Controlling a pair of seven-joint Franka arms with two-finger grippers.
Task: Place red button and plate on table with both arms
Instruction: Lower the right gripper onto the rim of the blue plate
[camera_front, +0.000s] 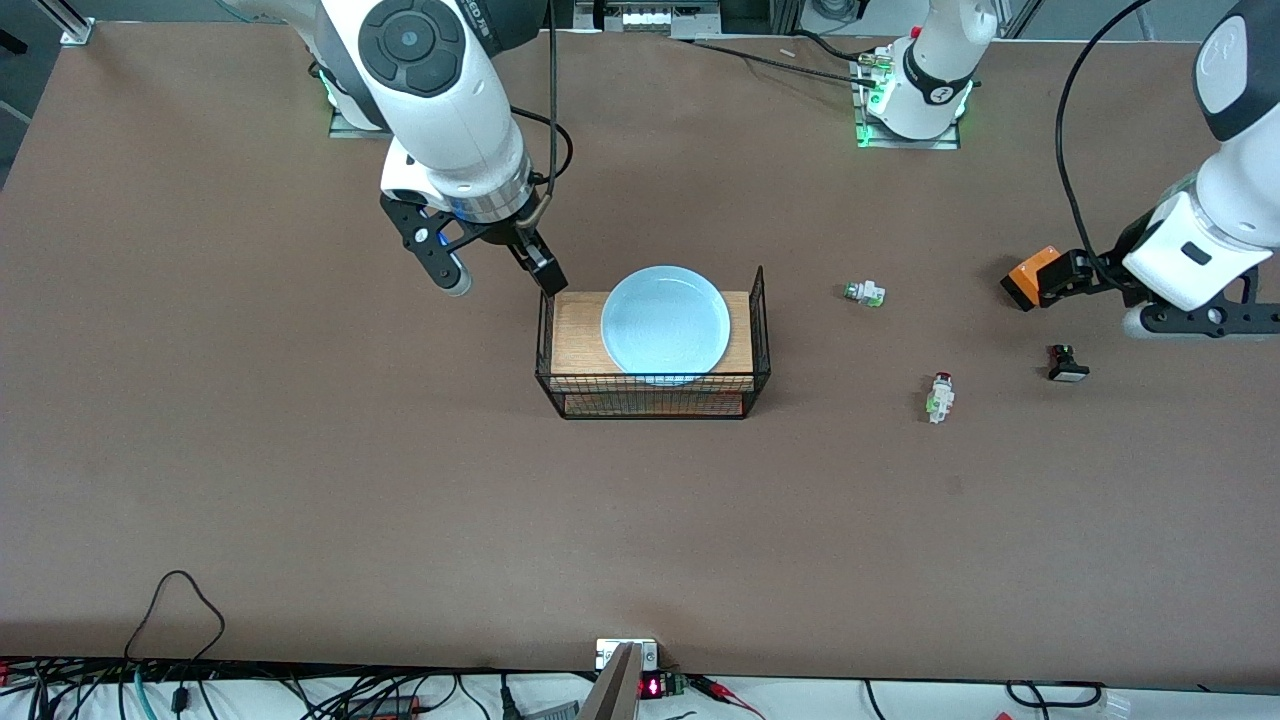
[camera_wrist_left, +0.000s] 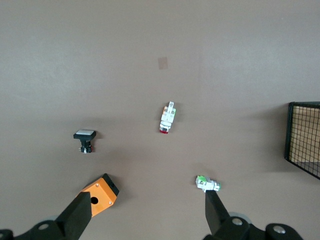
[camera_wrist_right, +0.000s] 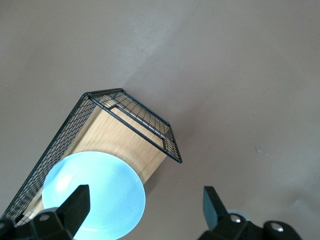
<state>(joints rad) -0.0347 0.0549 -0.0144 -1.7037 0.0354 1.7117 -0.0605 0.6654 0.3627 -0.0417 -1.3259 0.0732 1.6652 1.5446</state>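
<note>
Plate (camera_front: 665, 333) sits on wire rack (camera_front: 654, 395); red button (camera_front: 940, 396) on table (camera_front: 300, 450). Right gripper (camera_front: 497, 270) and left gripper (camera_wrist_left: 145, 212) both spread, empty.

Bright even light, soft shadows, sharp focus

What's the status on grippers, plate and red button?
Right gripper open beside the rack. Left gripper open over table, empty. Plate on rack; red button untouched. Nothing blocking.
</note>
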